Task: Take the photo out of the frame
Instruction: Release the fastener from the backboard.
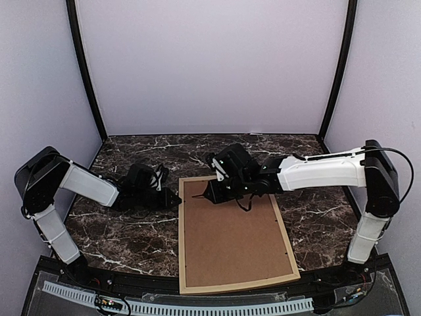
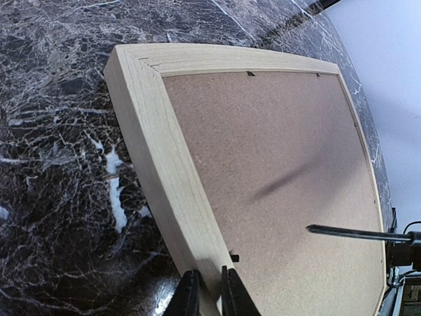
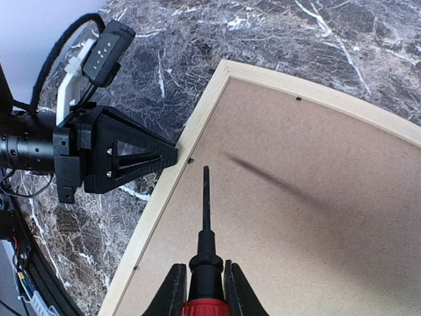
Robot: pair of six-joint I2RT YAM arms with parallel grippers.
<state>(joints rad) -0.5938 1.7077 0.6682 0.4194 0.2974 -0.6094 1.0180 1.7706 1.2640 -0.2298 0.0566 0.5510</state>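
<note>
Frame (image 1: 182,263) face-down; left end effector (image 2: 209,291) at its edge, right end effector (image 3: 205,280) tight around screwdriver (image 3: 205,204).

Frame (image 2: 158,178): pale matt wood. Backing board (image 2: 276,164): rough brown fibreboard. Table (image 2: 59,197): glossy marble. Screwdriver (image 3: 205,197): black metal shaft.

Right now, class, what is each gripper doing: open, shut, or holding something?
Left gripper: part open at the frame edge.
Right gripper: closed on the screwdriver.
</note>
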